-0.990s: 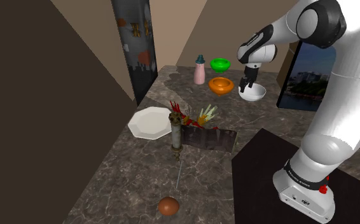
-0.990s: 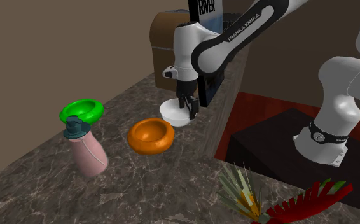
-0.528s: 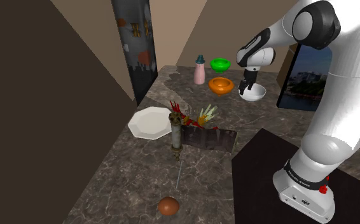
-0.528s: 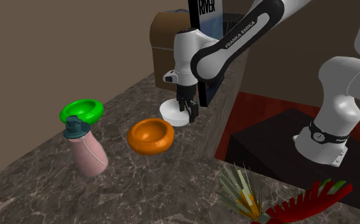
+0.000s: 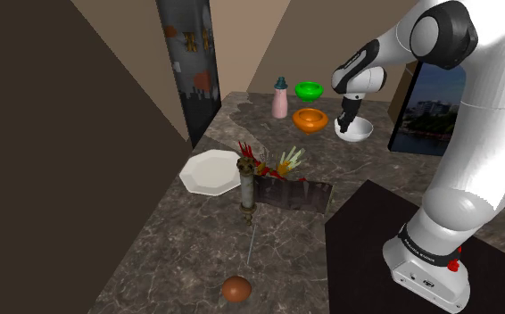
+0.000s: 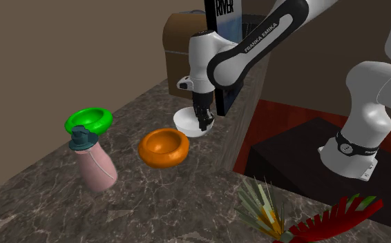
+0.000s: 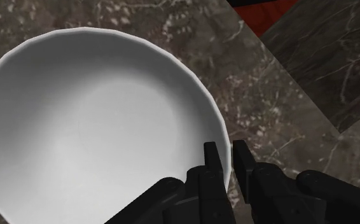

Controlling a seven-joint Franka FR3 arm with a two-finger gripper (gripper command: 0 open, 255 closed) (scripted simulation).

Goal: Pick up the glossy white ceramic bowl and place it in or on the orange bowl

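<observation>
Because the gripper (image 7: 227, 159) pinches only one spot on the rim of the white bowl (image 7: 96, 127), the likeliest trouble is the bowl tipping or sliding out. Its weight hangs entirely to one side of the jaws, and the glossy wall gives little grip. The jaws are nearly closed, clasping the thin rim, with one finger inside the bowl and the other outside. The bowl's body spreads away from the inner finger and seems to rest on the marbled counter (image 6: 187, 193). The orange bowl (image 6: 164, 147) lies near the white bowl. A swinging carry could knock its rim. The white bowl stands upright, mouth facing up toward the wrist. Being round, it has no long axis.
</observation>
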